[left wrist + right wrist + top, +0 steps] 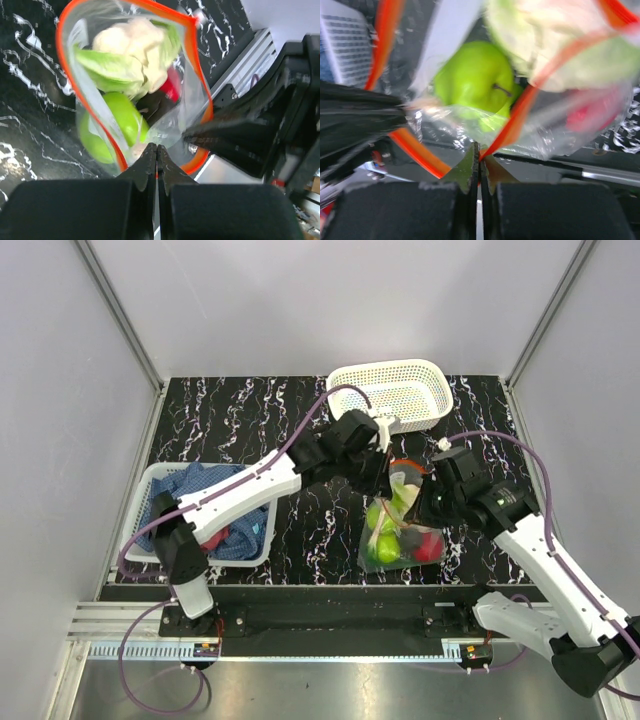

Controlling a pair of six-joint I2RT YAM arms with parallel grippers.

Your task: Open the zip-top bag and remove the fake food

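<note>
Overhead, both arms are seen bent inward over the black, white-veined worktop [240, 420], meeting about midway between its near and far edges, just right of the middle. The left gripper [156, 150] is closed flat on one lip of the zip-top bag [187, 100], and the right gripper [478, 154] is pinched shut on the opposite lip, so the orange-red zip strip [60, 42] is spread into an open loop. The clear, crinkly pouch is held mouth-up between them. The fake food [385, 535] is seen inside: a glossy lime-green fruit [477, 80], a pale, knobbly cabbage-like piece [135, 45] and a red piece [171, 89].
</note>
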